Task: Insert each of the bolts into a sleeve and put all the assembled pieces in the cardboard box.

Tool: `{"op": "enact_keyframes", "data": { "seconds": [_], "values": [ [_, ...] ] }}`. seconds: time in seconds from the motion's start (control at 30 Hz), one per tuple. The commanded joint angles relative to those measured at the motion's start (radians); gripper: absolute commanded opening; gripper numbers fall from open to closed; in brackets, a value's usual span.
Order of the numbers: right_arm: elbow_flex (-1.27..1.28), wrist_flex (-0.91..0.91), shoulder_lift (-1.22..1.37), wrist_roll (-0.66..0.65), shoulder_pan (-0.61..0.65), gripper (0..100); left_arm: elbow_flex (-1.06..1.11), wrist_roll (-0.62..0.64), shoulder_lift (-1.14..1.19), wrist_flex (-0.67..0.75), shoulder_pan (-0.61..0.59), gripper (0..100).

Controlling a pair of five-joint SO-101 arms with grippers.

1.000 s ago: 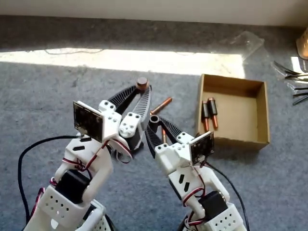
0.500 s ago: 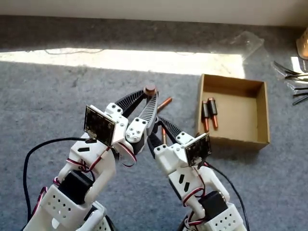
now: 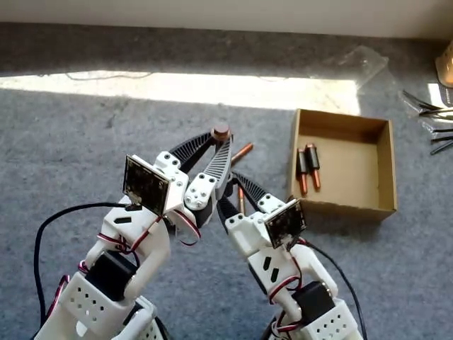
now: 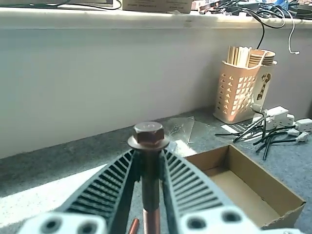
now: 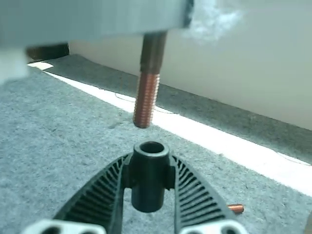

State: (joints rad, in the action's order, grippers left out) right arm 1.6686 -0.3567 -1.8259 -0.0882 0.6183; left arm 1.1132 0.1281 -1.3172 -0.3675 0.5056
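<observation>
Gripping a bolt [image 4: 148, 134] by its shank: left gripper [image 4: 148, 157] closed on it, hex head up and just above the fingertips, threaded end pointing down. High view: same gripper [image 3: 220, 142] raised over the grey carpet [image 3: 71, 156], bolt head at its tip.

Right gripper [image 5: 150, 168] clamped on a black sleeve [image 5: 147, 183]. The sleeve is upright, open bore facing up. In the right wrist view the bolt's copper thread hangs just above the bore, slightly off its centre, not touching and not entered.

Cardboard box [image 3: 387, 166] sits on the carpet to the right of both arms, top open. Two assembled pieces [image 3: 302, 164] lie side by side on its floor near the left wall.

One loose bolt [image 3: 241, 151] lies on the carpet between the left gripper and the box
</observation>
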Motion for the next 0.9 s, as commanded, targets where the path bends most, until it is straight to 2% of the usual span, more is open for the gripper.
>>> {"op": "enact_keyframes", "data": {
  "seconds": [0.0,0.47,0.73,0.87],
  "values": [
    [0.148,-0.002,-0.013,-0.017,-0.005,0.5,-0.013,-0.006,-0.021,0.028,0.016,0],
    [0.148,-0.002,-0.013,-0.017,-0.005,0.5,0.013,-0.002,-0.021,0.029,0.016,0],
    [0.148,-0.002,-0.013,-0.017,-0.005,0.5,0.016,0.002,-0.021,0.083,0.016,0],
    [0.148,-0.002,-0.013,-0.017,-0.005,0.5,0.021,0.097,-0.021,0.083,0.01,0]
  ]
}}
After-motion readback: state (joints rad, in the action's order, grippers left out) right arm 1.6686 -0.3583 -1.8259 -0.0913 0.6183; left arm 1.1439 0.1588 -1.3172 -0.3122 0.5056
